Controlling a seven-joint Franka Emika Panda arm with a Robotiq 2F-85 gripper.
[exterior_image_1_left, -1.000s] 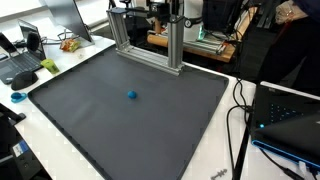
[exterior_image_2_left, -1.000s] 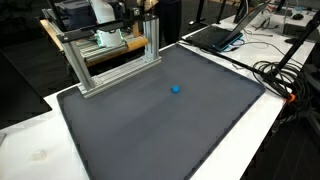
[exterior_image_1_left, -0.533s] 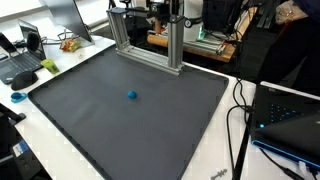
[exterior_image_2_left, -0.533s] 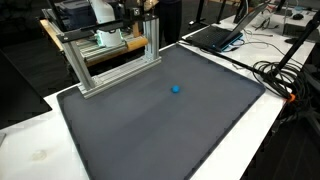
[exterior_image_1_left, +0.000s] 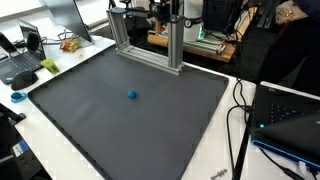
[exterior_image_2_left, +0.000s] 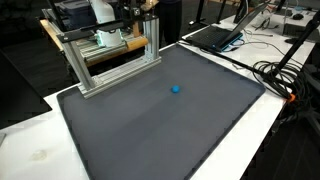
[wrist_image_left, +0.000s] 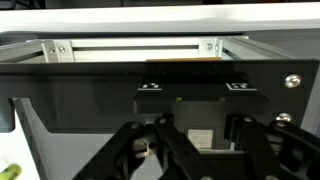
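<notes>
Shows the gripper (wrist_image_left: 198, 150) with jaws apart, clasping nothing, close before the aluminium frame (exterior_image_1_left: 178, 45) at the tabletop's far edge. Places the blue ball (exterior_image_1_left: 132, 96) near the tabletop's middle, well apart.

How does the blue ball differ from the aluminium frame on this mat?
The blue ball is small and round; the aluminium frame is far larger and built of straight bars. The ball is bright blue, the frame silver-grey. The ball lies alone near the middle of the dark mat; the frame stands upright along one edge. Both show in both exterior views, well apart.
</notes>
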